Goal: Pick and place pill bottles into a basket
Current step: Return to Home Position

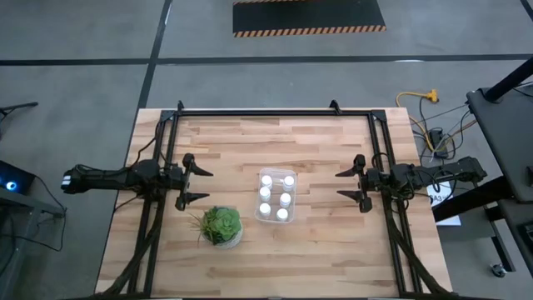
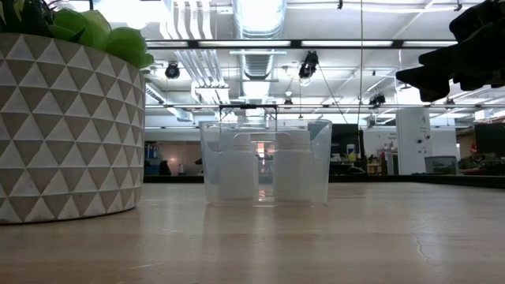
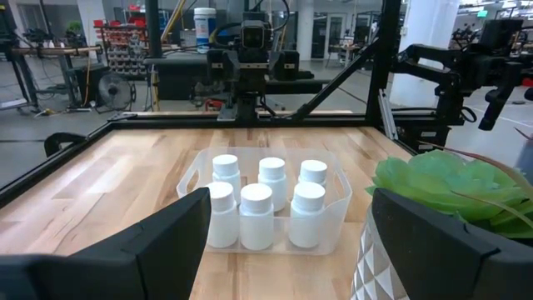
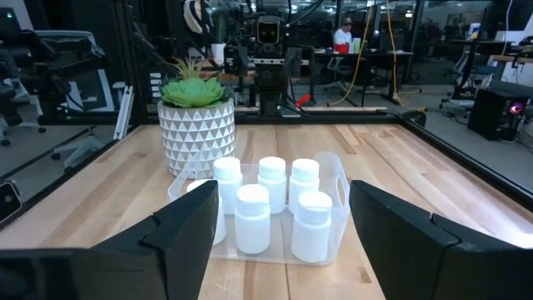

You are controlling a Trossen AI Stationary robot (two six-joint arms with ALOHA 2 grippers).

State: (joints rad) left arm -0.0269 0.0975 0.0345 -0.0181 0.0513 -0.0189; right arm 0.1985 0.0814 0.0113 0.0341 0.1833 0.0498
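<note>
we list: six pill bottles (image 1: 276, 197) filling the basket (image 3: 337, 218), so left gripper (image 1: 208, 184) and right gripper (image 1: 338, 185) flank it, fingers spread, empty.

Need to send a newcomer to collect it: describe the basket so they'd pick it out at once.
Start at the wooden table. Near its middle, beside the green plant in a triangle-patterned pot, stands the basket. It alone is clear and rectangular, with six white pill bottles standing inside in two rows.
</note>
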